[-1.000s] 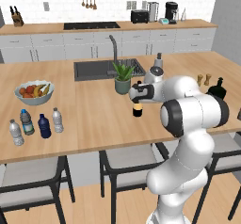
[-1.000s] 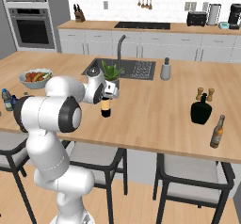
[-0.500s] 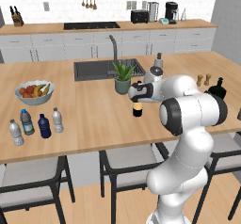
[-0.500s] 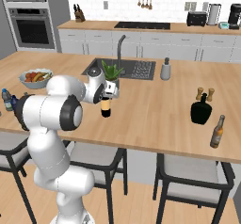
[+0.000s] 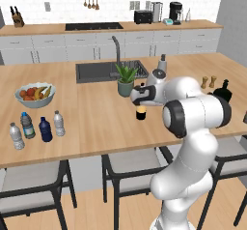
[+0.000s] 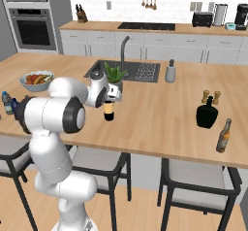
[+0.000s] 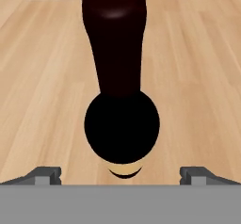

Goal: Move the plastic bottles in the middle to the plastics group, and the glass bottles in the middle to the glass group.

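Note:
The tall dark wine bottle [image 7: 115,44] with a cream-yellow label stands upright mid-counter [image 5: 140,112] [image 6: 109,112]. My gripper [image 7: 121,173] hangs open just in front of its neck, which is not yet between the fingertips, neither touching the glass; it shows above the bottle [image 5: 139,96] [image 6: 110,95]. The dark blue plastic bottle [image 5: 45,129] and the clear one [image 5: 59,123] stand at the counter's left end beside the labelled bottles of the plastics group [image 5: 27,125]. The squat black glass bottle [image 5: 222,91] [image 6: 207,113] stands far right.
A potted plant [image 5: 126,79] [image 6: 114,74] stands just behind the wine bottle, before the sink [image 5: 96,72]. A fruit bowl [image 5: 34,93] sits at the left. Two shakers [image 6: 211,96] and a brown bottle [image 6: 223,136] flank the black bottle. Stools line the counter's front edge.

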